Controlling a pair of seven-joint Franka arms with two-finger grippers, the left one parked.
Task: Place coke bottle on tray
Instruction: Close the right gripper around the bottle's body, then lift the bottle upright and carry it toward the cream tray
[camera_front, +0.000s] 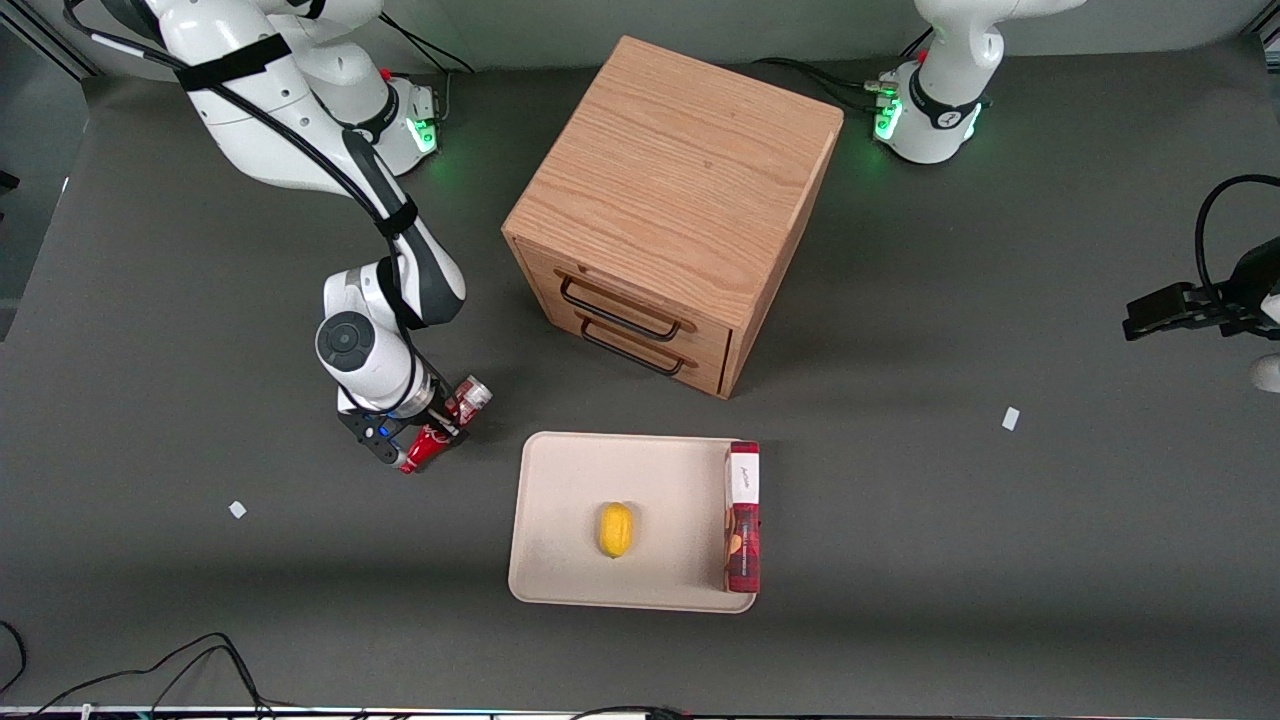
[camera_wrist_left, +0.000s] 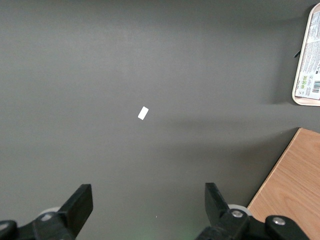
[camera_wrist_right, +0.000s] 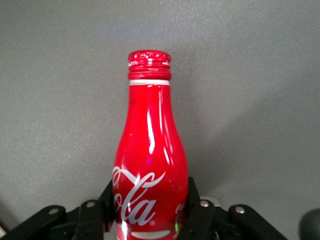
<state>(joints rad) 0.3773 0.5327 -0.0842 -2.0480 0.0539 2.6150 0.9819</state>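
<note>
Pincer (camera_wrist_right: 150, 210) clamping coke bottle (camera_wrist_right: 149, 165), wrist and front views, tray (camera_front: 560, 500) apart

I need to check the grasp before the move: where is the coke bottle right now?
The coke bottle lies tilted between the fingers of the gripper, off the tray, beside the tray's corner toward the working arm's end of the table.

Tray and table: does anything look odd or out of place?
Mostly tidy. The red box sits along the tray's edge, slightly over the rim. The gripper, beside the tray, holds the coke bottle tilted.
</note>
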